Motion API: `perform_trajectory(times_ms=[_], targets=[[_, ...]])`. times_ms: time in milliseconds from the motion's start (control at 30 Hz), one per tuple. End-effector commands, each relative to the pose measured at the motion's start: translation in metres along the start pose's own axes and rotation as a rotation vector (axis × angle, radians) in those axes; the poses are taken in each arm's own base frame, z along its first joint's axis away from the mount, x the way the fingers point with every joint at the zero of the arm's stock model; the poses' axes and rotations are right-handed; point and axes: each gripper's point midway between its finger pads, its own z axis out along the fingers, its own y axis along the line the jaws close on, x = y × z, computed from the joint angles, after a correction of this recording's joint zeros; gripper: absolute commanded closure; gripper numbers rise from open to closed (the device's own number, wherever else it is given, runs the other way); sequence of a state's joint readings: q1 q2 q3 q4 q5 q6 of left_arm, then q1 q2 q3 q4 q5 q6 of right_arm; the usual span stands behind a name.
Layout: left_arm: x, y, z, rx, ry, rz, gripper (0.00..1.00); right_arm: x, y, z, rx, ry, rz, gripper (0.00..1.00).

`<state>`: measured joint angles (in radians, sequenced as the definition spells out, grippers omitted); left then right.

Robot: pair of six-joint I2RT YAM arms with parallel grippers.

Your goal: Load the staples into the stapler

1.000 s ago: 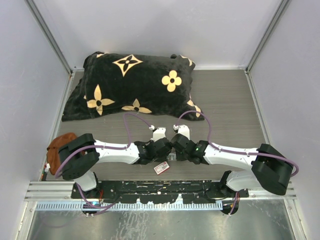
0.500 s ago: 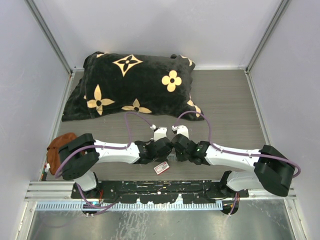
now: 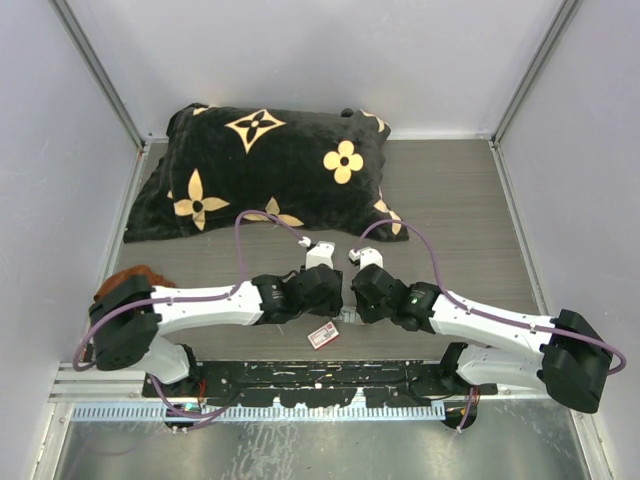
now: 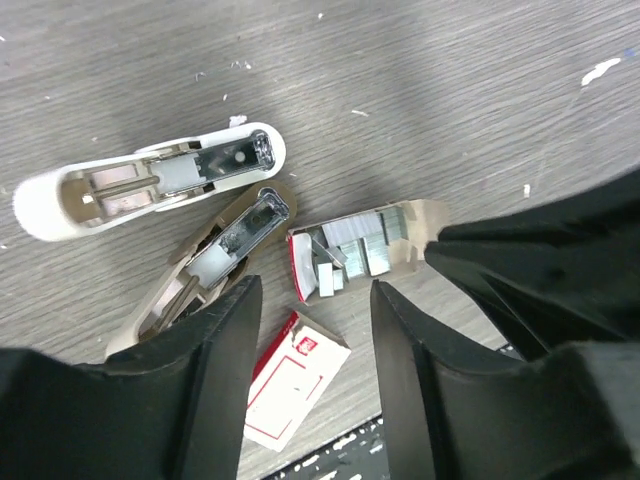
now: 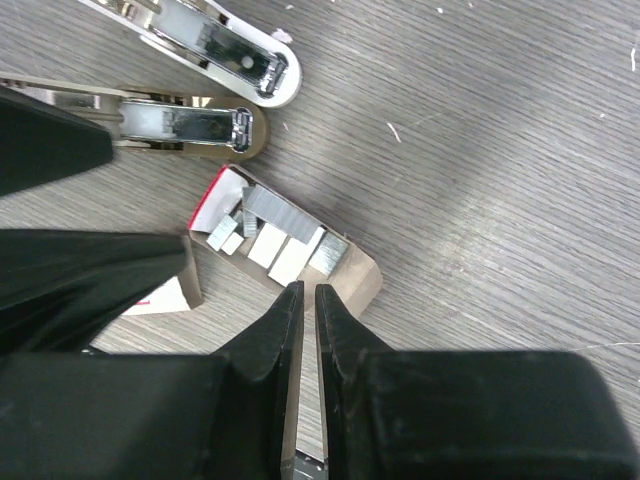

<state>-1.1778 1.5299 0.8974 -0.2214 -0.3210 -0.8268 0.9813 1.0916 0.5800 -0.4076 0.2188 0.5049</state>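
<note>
The left hand point(image 4: 312, 300), clamped shut a moment ago, now stands with its fingers spread and nothing between them; through the gap its own camera shows one end of the tray point(image 4: 425, 215) and the red-and-white box point(image 4: 295, 385) lying just beside it on the surface point(image 4: 450, 90). Over the same second both arms have shifted at the near edge, though the two hands remain close together over the work. The right hand point(image 5: 307, 300) has been narrowing and is now almost pressed together, with only a thin slit left. It hangs over the near rim of the tray, and I cannot tell whether it touches that rim or pinches anything. The staples point(image 4: 360, 245) are in the tray, several short silvery strips lying loose and unevenly. Two staplers lie just beyond the tray, swung open, a white one beside a tan one, whose metal channel faces up with its mouth near the tray's red end. Neither hand holds a stapler. I see no strip in the channel, so the loading itself looks not yet done. The left hand's release probably leaves a stapler resting open, ready to receive, while the right hand seems set to pick out a strip. The patterned pillow point(image 3: 270, 165) lies well apart at the far side.
</note>
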Motion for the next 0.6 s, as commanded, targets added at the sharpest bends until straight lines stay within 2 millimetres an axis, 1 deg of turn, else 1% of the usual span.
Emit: perform_trajectory(times_ms=[0, 67, 100, 167, 233, 300, 333, 400, 567], targets=[[-0.032, -0.003, -0.030, 0.020, -0.094, 0.004, 0.48, -0.011, 0.003, -0.006, -0.014, 0.007, -0.023, 0.83], [-0.035, -0.002, -0.037, 0.023, -0.102, -0.004, 0.44, -0.007, 0.002, -0.003, 0.002, 0.025, -0.001, 0.82], [-0.036, -0.001, -0.039, 0.026, -0.099, -0.009, 0.43, -0.006, 0.004, -0.002, -0.002, 0.029, 0.017, 0.78], [-0.036, -0.001, -0.039, 0.034, -0.088, -0.026, 0.43, -0.004, 0.005, 0.000, -0.002, 0.030, 0.057, 0.72], [-0.036, -0.003, -0.038, 0.050, -0.084, -0.042, 0.43, -0.003, 0.003, 0.002, 0.014, 0.022, 0.096, 0.69], [-0.034, -0.006, -0.035, 0.068, -0.080, -0.053, 0.45, -0.001, 0.004, 0.004, 0.015, 0.024, 0.120, 0.69], [-0.033, -0.008, -0.033, 0.079, -0.078, -0.057, 0.46, -0.003, 0.000, 0.006, 0.040, 0.010, 0.132, 0.69], [-0.031, -0.010, -0.029, 0.085, -0.064, -0.059, 0.47, -0.004, -0.002, 0.009, 0.057, 0.003, 0.151, 0.69], [-0.022, -0.016, -0.018, 0.100, -0.030, -0.066, 0.49, 0.001, -0.005, 0.018, 0.085, 0.018, 0.165, 0.69]])
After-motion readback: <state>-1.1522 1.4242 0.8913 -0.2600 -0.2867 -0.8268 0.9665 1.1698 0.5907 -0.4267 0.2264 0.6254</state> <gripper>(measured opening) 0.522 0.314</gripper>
